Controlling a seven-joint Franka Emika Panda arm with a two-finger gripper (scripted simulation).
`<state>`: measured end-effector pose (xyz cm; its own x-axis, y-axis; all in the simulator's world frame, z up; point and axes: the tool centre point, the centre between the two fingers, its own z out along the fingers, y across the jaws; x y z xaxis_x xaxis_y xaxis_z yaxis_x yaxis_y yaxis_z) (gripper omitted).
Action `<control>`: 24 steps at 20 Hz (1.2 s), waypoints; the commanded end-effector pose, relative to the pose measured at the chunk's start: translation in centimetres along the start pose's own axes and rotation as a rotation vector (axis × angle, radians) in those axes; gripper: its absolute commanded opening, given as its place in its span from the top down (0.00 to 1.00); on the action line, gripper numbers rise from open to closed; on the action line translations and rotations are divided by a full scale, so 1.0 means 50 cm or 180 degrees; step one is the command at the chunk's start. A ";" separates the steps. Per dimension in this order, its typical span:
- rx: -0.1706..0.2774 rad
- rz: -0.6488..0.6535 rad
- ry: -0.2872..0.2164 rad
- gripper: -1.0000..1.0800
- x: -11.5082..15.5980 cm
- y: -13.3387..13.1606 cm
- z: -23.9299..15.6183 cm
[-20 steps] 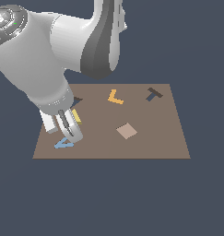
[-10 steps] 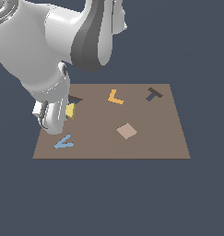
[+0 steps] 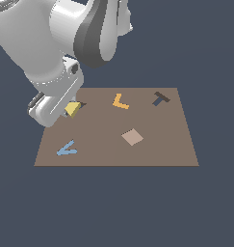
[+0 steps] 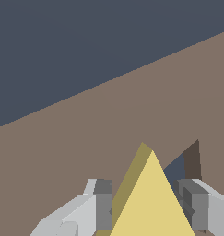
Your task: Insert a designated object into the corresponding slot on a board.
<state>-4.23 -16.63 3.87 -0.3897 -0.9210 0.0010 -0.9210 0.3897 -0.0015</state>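
The yellow triangular block (image 3: 72,108) hangs tilted just above the brown board (image 3: 152,149), near its far corner on the exterior view's left. My gripper (image 3: 65,110) is shut on it, and the hand shows plainly below the arm in the exterior view. In the wrist view the block (image 4: 150,203) fills the gap between the two grey fingers (image 4: 100,203), apex pointing away. The dark triangular slot (image 4: 185,163) lies right behind the block and is partly covered by it. In the exterior view only a sliver of the slot (image 3: 83,103) shows beside the block.
On the board lie a blue V-shaped piece (image 3: 66,149), an orange L-shaped piece (image 3: 120,102) and a pale square (image 3: 132,137). A dark T-shaped recess (image 3: 160,99) sits at the far corner on the exterior view's right. The bulky arm (image 3: 65,43) hangs over the left side.
The hand has turned about its upright axis, with the fingers still pointing down. The yellow block has moved with it a little toward the board's far edge, over the slot.
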 end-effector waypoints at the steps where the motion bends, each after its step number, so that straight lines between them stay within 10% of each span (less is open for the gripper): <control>1: 0.0001 0.0281 -0.0001 1.00 0.003 0.014 -0.001; 24: -0.0004 0.1211 -0.0001 1.00 0.002 0.062 0.001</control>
<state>-7.13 -15.53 3.93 -0.7035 -0.7107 0.0004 -0.7107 0.7035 -0.0007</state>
